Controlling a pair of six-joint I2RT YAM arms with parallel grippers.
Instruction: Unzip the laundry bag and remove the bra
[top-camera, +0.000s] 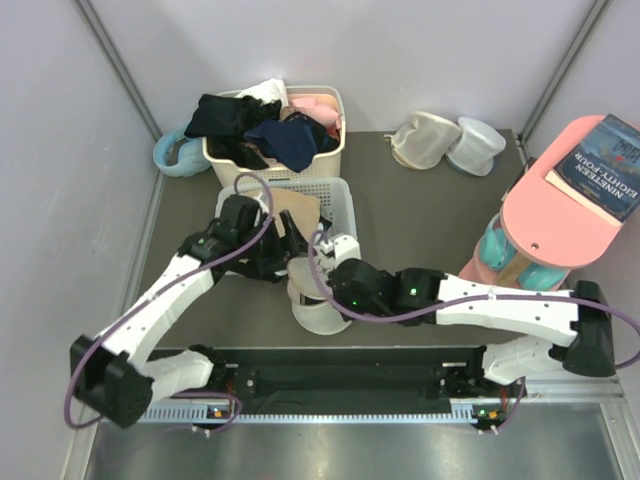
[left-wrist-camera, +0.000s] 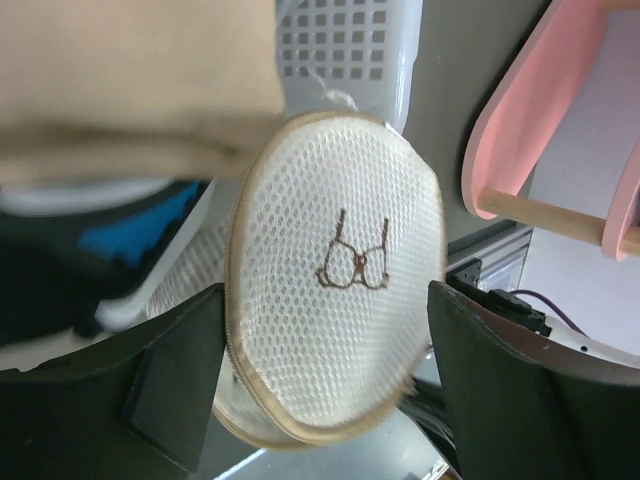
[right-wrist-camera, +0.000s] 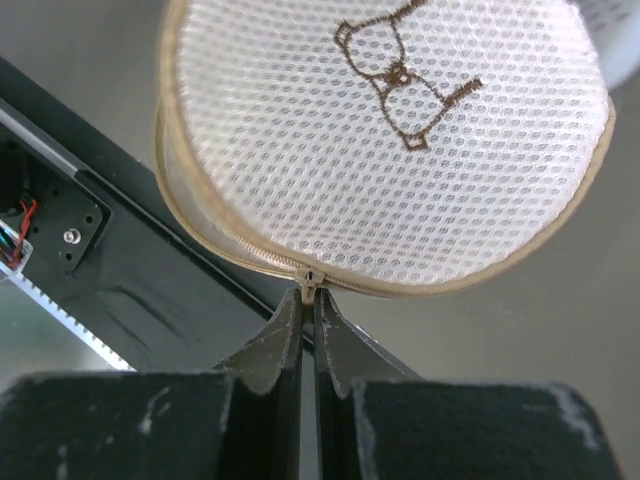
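The laundry bag (left-wrist-camera: 330, 270) (top-camera: 318, 315) is a round cream mesh drum with a small bra pictogram on its flat face. It stands upright, flat face up, partly under the right arm. My left gripper (left-wrist-camera: 325, 340) is open, and its dark fingers (left-wrist-camera: 170, 385) stand wide on either side of the bag's face without gripping it. My right gripper (right-wrist-camera: 310, 300) is shut on the zip pull (right-wrist-camera: 310, 278) at the bag's rim (right-wrist-camera: 400, 150). The zip beside the pull looks partly open. The bra is hidden.
Just behind the bag, a white slotted basket (top-camera: 343, 205) holds a folded tan cloth (top-camera: 297, 213). A cream basket (top-camera: 335, 150) of dark clothes sits farther back. Two pale pouches (top-camera: 425, 140) lie at the back right. A pink stand (top-camera: 560, 215) carrying a book (top-camera: 600, 165) is on the right.
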